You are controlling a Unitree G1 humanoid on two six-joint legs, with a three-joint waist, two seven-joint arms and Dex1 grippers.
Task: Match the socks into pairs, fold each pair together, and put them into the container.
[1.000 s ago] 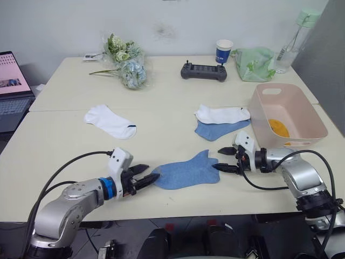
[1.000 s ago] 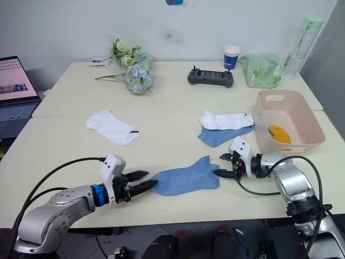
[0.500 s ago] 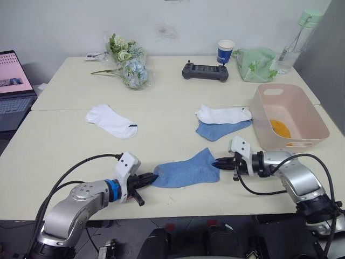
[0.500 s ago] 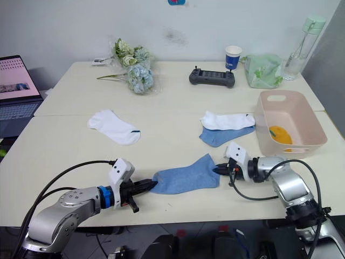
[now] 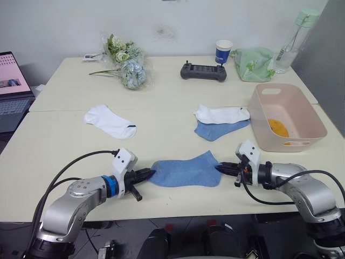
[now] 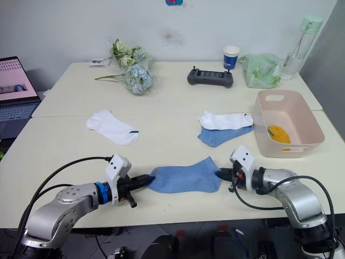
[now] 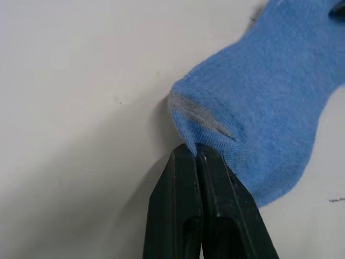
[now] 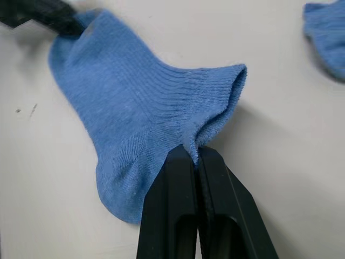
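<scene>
A light blue sock (image 5: 185,171) lies stretched near the table's front edge. My left gripper (image 5: 149,173) is shut on its toe end (image 7: 190,141), and my right gripper (image 5: 220,169) is shut on its ribbed cuff (image 8: 211,135). Farther back, a white sock (image 5: 222,114) lies partly over a second light blue sock (image 5: 218,129). Another white sock (image 5: 110,121) lies alone at the left. The pale pink container (image 5: 287,116) stands at the right with a mustard-orange sock (image 5: 279,127) inside.
At the back of the table are a flower bouquet (image 5: 125,60), a black controller (image 5: 203,71), a blue paper cup (image 5: 223,51), a green plastic bag (image 5: 253,63) and a clear bottle (image 5: 295,33). A laptop (image 5: 12,89) sits off the left edge.
Both grippers have closed on the ends of the near blue sock and pulled apart, drawing it from a flat, bent shape into a straight stretch.
</scene>
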